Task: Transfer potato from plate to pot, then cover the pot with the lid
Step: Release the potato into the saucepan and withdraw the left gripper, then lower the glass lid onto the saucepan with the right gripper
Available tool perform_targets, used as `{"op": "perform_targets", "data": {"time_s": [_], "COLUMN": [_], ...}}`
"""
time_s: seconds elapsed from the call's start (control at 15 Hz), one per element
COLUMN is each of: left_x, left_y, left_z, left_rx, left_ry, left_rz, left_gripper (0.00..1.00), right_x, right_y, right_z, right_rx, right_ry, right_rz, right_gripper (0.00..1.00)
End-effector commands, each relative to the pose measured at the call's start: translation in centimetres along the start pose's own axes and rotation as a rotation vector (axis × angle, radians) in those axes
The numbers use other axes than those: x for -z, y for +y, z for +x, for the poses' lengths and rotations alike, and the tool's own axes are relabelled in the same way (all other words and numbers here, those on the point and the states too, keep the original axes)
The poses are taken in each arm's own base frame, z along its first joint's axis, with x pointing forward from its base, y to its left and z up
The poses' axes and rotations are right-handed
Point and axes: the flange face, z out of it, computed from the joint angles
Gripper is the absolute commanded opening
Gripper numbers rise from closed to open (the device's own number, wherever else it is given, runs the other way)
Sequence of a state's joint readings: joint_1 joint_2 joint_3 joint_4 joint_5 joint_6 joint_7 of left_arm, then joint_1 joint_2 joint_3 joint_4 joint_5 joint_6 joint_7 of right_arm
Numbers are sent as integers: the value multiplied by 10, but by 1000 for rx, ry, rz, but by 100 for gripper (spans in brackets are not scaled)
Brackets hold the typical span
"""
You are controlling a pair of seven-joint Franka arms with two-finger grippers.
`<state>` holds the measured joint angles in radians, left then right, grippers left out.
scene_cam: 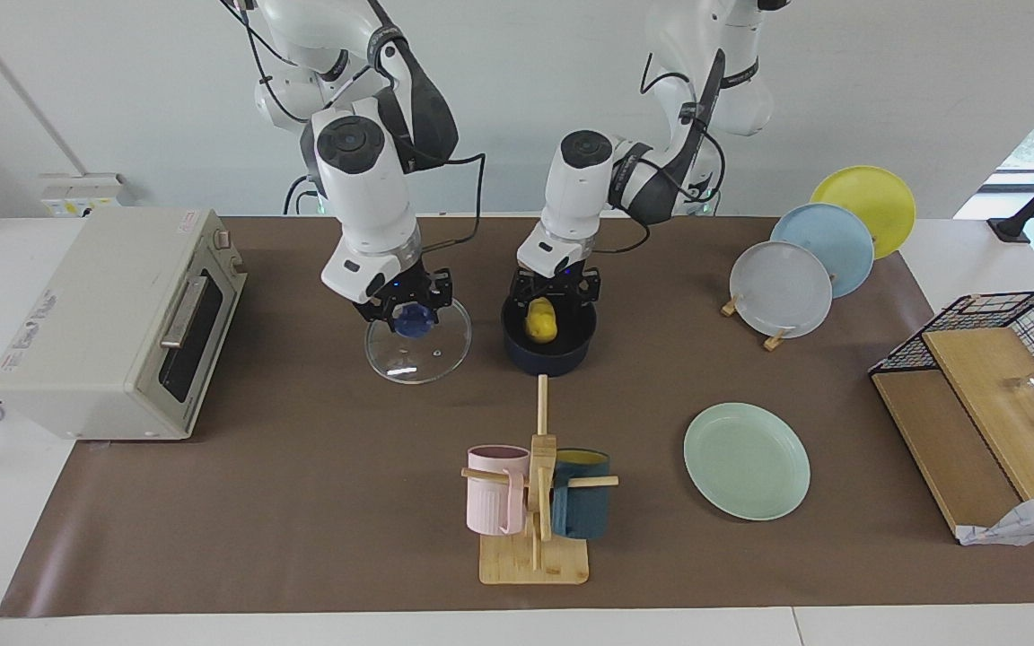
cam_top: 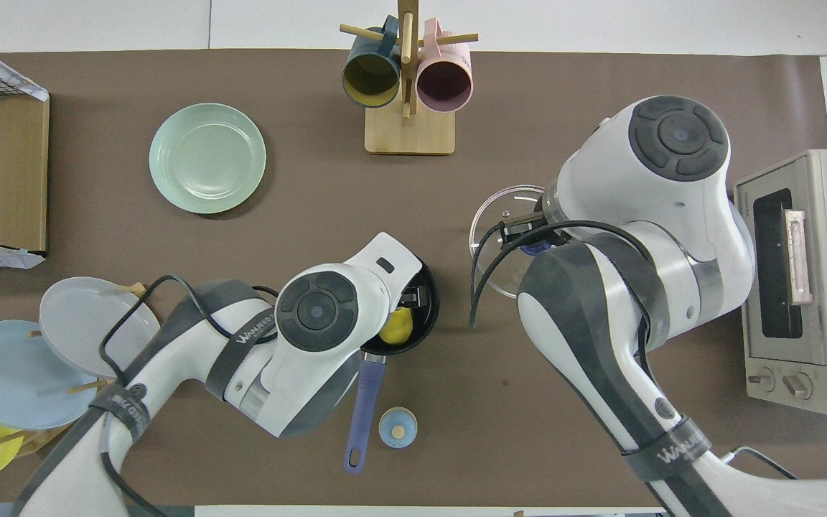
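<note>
The yellow potato [scene_cam: 541, 321] sits inside the navy pot [scene_cam: 571, 357], and it also shows in the overhead view [cam_top: 397, 327]. The pot's handle [cam_top: 363, 409] points toward the robots. My left gripper [scene_cam: 555, 292] is low over the pot's mouth, right above the potato. The glass lid [scene_cam: 418, 354] is held up above the mat beside the pot, toward the right arm's end. My right gripper [scene_cam: 411, 312] is holding up the lid by its blue knob [scene_cam: 411, 319], shut on it. The mint-green plate [scene_cam: 746, 459] lies bare, farther from the robots than the pot.
A mug rack [scene_cam: 535, 502] with a pink and a teal mug stands farther out than the pot. A toaster oven [scene_cam: 122, 323] is at the right arm's end. A rack of upright plates [scene_cam: 818, 260] and a wire basket [scene_cam: 1011, 359] are at the left arm's end. A small bell [cam_top: 398, 427] is beside the pot's handle.
</note>
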<state>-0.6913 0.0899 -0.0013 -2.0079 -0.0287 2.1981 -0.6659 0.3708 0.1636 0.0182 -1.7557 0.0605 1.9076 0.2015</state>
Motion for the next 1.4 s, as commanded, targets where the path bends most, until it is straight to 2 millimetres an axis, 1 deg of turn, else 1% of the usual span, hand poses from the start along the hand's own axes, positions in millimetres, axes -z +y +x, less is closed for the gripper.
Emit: {"op": "perform_targets", "data": {"time_s": [0.0,0.07,0.13,0.2,0.27,0.33,0.4,0.47,0.53,0.6,0.67,0.73,0.8,0.87,0.93,1.0,1.13,1.27,1.33], "left_x": [89,119,144,161,182,193,198,198,198,198,192,194,195,195,197,201,207,211,211], "left_y": [-48,-72,-93,-120,-145,-161,-185,-202,-217,-232,-245,-254,-258,-264,-273,-279,-283,-286,-285], "left_z": [35,44,50,58,65,68,73,76,75,70,68,67,68,71,73,77,80,82,87], "left_rx": [5,8,-11,-23,-44,-71,-100,-128,-156,-180,-183,-172,-166,-153,-138,-126,-130,-130,-131], "left_ry": [-29,-32,-40,-55,-63,-76,-97,-115,-133,-152,-173,-175,-173,-169,-164,-154,-138,-130,-130], "left_rz": [12,-17,-33,-24,-20,-16,-5,-1,1,1,2,2,7,6,6,7,47,55,59], "left_gripper": [100,100,100,100,100,100,100,100,100,100,100,100,100,100,100,100,100,100,100], "right_x": [-1,-1,-3,-4,-10,-12,-20,-27,-38,-47,-51,-54,-57,-63,-67,-72,-78,-80,-80], "right_y": [-24,-46,-68,-85,-109,-127,-147,-168,-183,-192,-195,-195,-199,-210,-217,-219,-219,-221,-221], "right_z": [3,-3,-8,-11,-17,-20,-23,-29,-34,-38,-39,-39,-43,-51,-54,-52,-49,-48,-48], "right_rx": [-22,-14,-35,-71,-79,-70,-79,-90,-91,-89,-84,-85,-83,-77,-81,-82,-83,-84,-85], "right_ry": [18,19,30,46,49,60,61,58,63,59,55,57,57,52,53,58,69,75,75], "right_rz": [5,5,8,14,13,3,-11,-30,-46,-59,-64,-62,-62,-65,-66,-69,-66,-63,-63], "right_gripper": [0,0,0,0,0,0,0,0,0,0,0,0,0,0,0,0,0,0,0]}}
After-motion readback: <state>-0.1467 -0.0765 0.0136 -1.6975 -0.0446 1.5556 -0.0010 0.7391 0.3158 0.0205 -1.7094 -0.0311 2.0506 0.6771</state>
